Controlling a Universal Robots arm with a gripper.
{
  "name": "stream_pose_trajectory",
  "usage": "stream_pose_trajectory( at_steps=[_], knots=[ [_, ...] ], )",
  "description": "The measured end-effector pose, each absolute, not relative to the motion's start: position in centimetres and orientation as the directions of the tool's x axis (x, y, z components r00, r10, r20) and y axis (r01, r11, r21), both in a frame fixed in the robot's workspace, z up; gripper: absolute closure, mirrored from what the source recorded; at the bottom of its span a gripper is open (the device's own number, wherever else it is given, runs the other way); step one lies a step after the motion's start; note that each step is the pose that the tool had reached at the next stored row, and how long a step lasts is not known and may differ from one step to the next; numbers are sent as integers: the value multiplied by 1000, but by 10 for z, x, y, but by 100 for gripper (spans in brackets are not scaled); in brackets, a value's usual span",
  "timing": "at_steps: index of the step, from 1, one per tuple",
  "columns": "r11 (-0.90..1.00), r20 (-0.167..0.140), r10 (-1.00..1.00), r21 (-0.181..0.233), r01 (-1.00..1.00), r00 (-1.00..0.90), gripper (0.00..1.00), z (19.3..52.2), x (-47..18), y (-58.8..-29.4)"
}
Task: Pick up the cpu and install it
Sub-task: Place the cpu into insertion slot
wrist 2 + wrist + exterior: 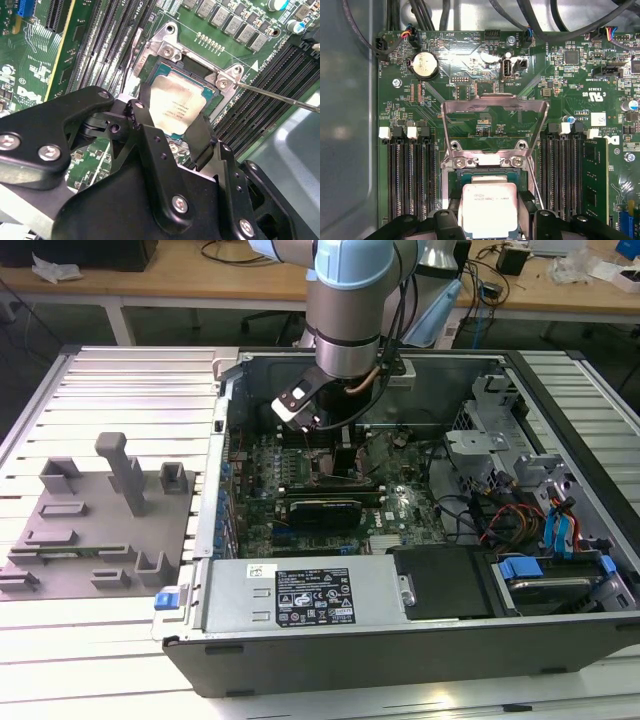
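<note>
Exterior view: we see the arm point(345, 300) reaching down into the open computer case point(400, 660), with the gripper point(345, 465) low over the motherboard point(405, 505). The grey fixture plate point(100, 520) sits outside the case, well apart from the jaws, on the exterior view's left. The power supply point(300, 595) lies along the case's near wall, also away from the jaws.

Second wrist view: the jaws are clenched on the cpu point(177, 105). It sits between them, silvery top up, with one black finger point(137, 117) at one edge and the other finger point(205, 135) at the opposite edge. The cpu is square to the socket point(167, 47) and directly over its opening. We cannot tell whether it is fully seated or just above the contacts. The thin retention lever point(280, 97) runs out to one side of the jaws, apart from both fingers.

First wrist view: the load plate point(492, 107) stands swung open just beyond the jaws, hinged at the socket edge past the cpu. Memory slots point(410, 185) flank the jaws on both sides. On one side we see a memory module point(595, 180) fitted in the outermost slot. The coin cell point(425, 65) sits farther out, beyond the load plate and well apart from the jaws.
</note>
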State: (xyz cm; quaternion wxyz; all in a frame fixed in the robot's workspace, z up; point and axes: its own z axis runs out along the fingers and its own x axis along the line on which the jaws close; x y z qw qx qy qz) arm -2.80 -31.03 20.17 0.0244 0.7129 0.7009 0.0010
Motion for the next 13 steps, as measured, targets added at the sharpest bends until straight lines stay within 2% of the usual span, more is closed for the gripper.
stream_pose_trajectory(
  at_steps=[13],
  knots=[
    [-28,-32,999,36,999,30,47,202,-27,-310]
  ],
)
